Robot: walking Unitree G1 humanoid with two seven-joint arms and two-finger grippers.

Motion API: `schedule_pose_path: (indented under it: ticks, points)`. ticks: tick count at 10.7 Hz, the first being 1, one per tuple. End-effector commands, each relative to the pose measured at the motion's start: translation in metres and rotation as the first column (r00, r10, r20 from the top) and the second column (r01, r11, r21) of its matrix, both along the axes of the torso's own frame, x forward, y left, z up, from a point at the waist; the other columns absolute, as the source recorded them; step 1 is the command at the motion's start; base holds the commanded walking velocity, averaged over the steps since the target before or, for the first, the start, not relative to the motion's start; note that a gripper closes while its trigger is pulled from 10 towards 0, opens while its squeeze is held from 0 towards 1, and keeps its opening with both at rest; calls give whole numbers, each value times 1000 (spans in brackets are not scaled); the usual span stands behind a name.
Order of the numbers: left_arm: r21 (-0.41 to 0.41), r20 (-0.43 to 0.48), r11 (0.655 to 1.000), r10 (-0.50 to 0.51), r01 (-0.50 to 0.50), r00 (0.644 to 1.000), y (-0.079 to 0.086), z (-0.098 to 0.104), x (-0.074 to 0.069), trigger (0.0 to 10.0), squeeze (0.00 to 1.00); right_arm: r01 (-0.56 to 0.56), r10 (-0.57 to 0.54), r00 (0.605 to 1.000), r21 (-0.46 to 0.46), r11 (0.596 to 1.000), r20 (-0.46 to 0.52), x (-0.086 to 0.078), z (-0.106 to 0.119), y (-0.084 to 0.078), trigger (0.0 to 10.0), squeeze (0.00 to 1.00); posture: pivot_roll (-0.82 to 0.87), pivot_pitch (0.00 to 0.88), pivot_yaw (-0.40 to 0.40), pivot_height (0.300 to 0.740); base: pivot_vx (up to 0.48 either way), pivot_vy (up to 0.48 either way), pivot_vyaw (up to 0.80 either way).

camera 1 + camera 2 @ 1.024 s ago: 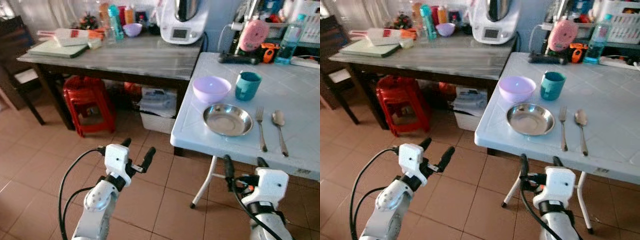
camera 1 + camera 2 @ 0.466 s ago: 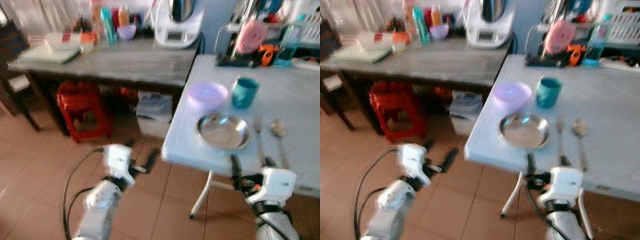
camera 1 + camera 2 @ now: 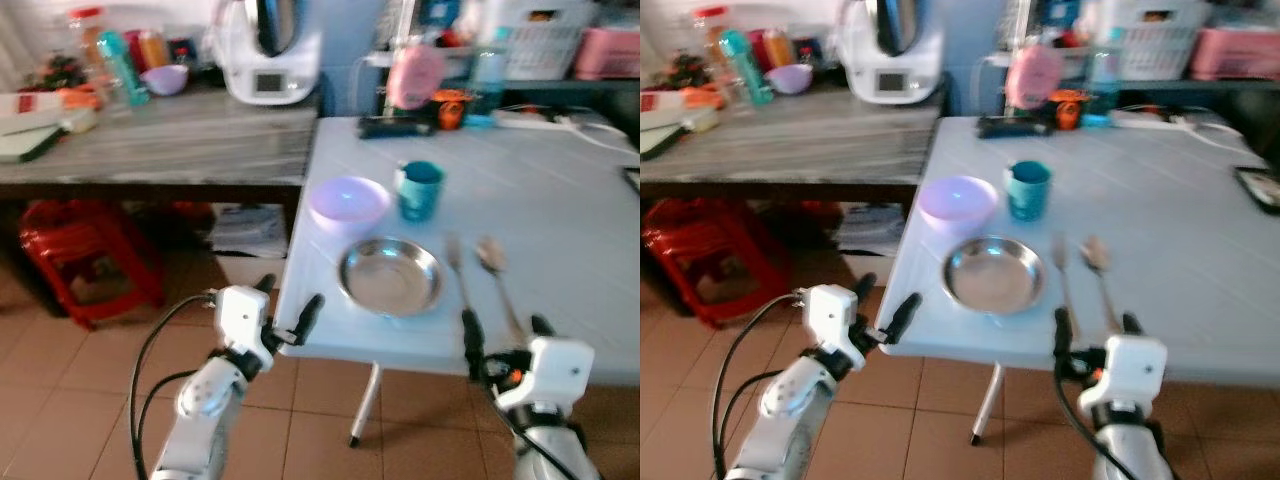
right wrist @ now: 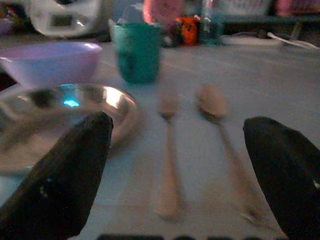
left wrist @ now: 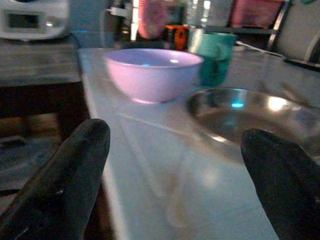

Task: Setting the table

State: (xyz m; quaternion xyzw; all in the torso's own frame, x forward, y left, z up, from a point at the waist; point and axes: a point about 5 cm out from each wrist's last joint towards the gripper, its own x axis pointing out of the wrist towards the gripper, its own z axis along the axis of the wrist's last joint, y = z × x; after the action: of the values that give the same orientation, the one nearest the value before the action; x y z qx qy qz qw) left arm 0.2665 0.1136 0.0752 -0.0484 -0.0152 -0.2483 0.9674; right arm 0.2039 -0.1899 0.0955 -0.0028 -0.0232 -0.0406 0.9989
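Note:
On the white table [image 3: 560,210] lie a purple bowl [image 3: 348,203], a teal cup [image 3: 418,189], a metal plate [image 3: 390,275], a fork [image 3: 460,275] and a spoon [image 3: 495,268], set together near the front left corner. My left gripper [image 3: 290,295] is open and empty at the table's left front corner, level with the top; its wrist view looks across at the bowl [image 5: 152,72] and plate [image 5: 250,115]. Just before the front edge my right gripper [image 3: 504,322] is open and empty, facing the fork [image 4: 167,160] and spoon [image 4: 220,120].
A grey wooden side table [image 3: 160,150] stands to the left, carrying a white appliance [image 3: 268,50] and bottles, with a red stool [image 3: 75,260] beneath. A pink object [image 3: 415,75], a water bottle and baskets crowd the white table's back edge. The floor is brown tile.
The whole view has shifted: the white table now sits more central and closer, so the camera moved. Both grippers now stand at its front edge, still open. Tableware has not moved.

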Motion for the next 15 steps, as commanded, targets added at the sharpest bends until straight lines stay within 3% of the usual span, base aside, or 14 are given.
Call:
schedule_pose_path:
  ticks: [1,4,6,8,9,10,13,15]
  points:
    - [25,-8,999,28,-28,1000,9,-3,-2,10000,0,-14,14,1000,4,1000,2,0,0,5,10000,0,-51,0,57,740,0,0,0]
    - [39,6,997,63,-63,998,15,-1,-2,10000,0,-19,19,1000,-2,1000,7,1,2,4,10000,0,-52,5,71,740,0,0,0]
    - [64,38,998,-27,25,999,16,2,-11,10000,0,-6,7,1000,-10,1000,16,8,6,3,10000,0,-36,40,63,740,0,0,0]
    - [74,44,996,-58,54,997,20,1,-13,10000,0,-26,26,1000,5,1000,9,13,3,11,10000,0,-13,26,57,740,0,0,0]
    - [91,33,994,-65,62,997,29,1,-19,10000,0,-102,102,995,-26,994,6,14,2,22,10000,0,-5,22,66,740,0,0,0]
    - [118,20,991,-72,69,997,37,0,-20,10000,0,-120,120,993,-44,992,4,18,4,21,10000,0,-5,23,55,740,0,0,0]
    - [115,47,990,-87,81,995,34,4,-16,10000,0,-109,109,994,14,994,23,31,17,6,10000,0,15,31,56,740,0,0,0]
    - [138,60,973,-195,186,979,24,9,-19,10000,0,-1,0,1000,105,995,6,37,16,-9,10000,0,32,51,37,740,0,0,0]
